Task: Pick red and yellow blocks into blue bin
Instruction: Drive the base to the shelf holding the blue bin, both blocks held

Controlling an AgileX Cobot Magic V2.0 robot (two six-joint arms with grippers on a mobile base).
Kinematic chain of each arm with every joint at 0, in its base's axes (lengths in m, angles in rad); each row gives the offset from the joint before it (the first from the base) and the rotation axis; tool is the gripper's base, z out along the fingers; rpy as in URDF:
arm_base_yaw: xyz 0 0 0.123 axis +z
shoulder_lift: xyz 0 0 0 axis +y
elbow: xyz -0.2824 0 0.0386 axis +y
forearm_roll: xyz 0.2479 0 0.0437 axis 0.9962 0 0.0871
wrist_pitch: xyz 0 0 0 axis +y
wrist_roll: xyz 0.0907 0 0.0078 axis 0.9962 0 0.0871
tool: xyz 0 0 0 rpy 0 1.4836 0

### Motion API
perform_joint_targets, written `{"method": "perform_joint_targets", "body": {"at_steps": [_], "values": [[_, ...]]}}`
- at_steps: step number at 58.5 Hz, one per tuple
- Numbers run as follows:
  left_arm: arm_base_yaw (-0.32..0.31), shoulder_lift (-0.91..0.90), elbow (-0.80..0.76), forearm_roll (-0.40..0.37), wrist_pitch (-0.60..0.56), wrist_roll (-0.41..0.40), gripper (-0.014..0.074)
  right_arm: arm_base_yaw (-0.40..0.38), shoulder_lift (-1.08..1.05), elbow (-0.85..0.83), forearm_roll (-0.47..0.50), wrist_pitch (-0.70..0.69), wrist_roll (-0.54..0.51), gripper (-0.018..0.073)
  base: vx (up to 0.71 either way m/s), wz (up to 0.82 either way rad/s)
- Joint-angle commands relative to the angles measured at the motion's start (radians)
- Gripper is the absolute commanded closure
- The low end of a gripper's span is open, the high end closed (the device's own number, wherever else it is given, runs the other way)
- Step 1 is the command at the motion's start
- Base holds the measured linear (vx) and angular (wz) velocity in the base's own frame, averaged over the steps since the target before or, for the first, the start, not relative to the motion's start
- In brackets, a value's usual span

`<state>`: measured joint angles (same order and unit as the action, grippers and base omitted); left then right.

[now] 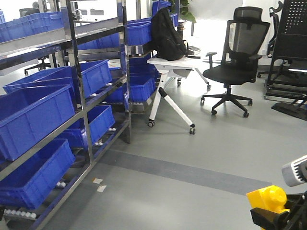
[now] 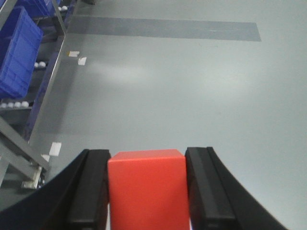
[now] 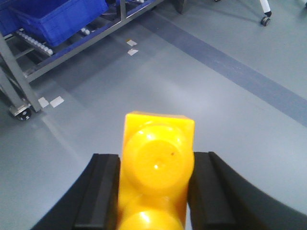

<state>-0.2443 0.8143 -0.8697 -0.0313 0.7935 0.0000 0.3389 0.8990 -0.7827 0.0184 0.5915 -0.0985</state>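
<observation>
Cube (image 2: 146, 191), red, clamped between the two black fingers (image 2: 88, 191) of my left gripper (image 2: 146, 163); both pads touch its sides. Brick (image 3: 158, 158), yellow, studs facing the camera, pinched the same way in my right gripper (image 3: 157, 164). Both are held above bare floor (image 1: 201, 143), well apart from the bins.

Floor grey and smooth, with a darker stripe (image 1: 182, 172) across it and paper scraps (image 1: 99, 184) near the rack foot. Steel rack (image 1: 79, 96) at left carries several blue bins (image 1: 33, 115) on roller shelves; I cannot tell which is the task's. Far side: white table (image 1: 175, 62) with a black backpack (image 1: 165, 33), and an office chair (image 1: 235, 57) to its right.

The front view catches only the brick and a bit of the right gripper at the near right corner. Near ends of the cube and brick are cut off in the wrist views.
</observation>
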Motion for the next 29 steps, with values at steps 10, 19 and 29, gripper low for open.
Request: {"method": "perform_joint_targets", "body": {"at_steps": [10, 19, 29], "values": [[-0.005, -0.005, -0.024, -0.008, -0.067, 0.000, 0.0356, 0.001, -0.012, -0.028, -0.007, -0.074, -0.007, 0.0305, 0.43, 0.15], [-0.005, -0.005, -0.024, -0.008, -0.067, 0.000, 0.0356, 0.001, -0.012, -0.028, -0.007, -0.074, -0.007, 0.0305, 0.39, 0.33], [-0.005, -0.005, -0.024, -0.008, -0.067, 0.000, 0.0356, 0.001, -0.012, -0.028, -0.007, -0.074, -0.007, 0.0305, 0.35, 0.49]]}}
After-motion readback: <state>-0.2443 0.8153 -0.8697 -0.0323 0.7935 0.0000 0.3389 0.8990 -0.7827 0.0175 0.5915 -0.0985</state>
